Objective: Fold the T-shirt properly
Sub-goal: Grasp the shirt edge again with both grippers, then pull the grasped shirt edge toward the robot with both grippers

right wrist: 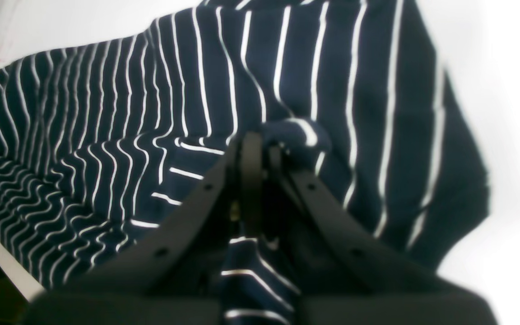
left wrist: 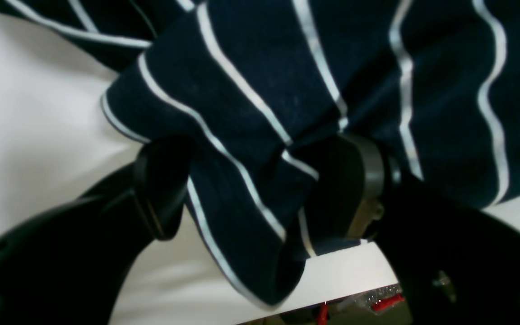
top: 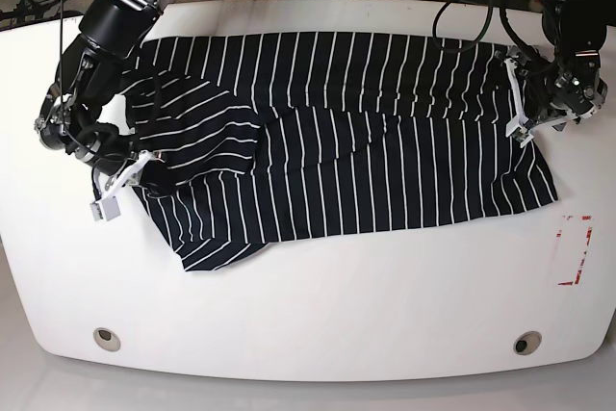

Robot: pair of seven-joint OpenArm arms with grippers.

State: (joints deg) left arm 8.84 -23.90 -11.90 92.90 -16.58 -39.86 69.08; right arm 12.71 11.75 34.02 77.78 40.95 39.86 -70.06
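Observation:
The dark navy T-shirt [top: 366, 161] with thin white stripes lies spread across the white table [top: 318, 315], with its left part folded over itself. My right gripper [top: 154, 178] is at the shirt's left edge. In the right wrist view the right gripper [right wrist: 256, 149] has its jaws together, pinching a bunched fold of the T-shirt [right wrist: 287, 67]. My left gripper [top: 525, 120] is at the shirt's right edge. In the left wrist view the left gripper [left wrist: 260, 185] has its jaws apart, and a fold of the T-shirt [left wrist: 251, 81] lies between them.
The table's edge [left wrist: 355, 271] runs just below the left gripper. A red-marked rectangle [top: 575, 249] lies on the table at the right. Two round holes [top: 108, 338] [top: 526, 342] sit near the front edge. Cables lie behind the table.

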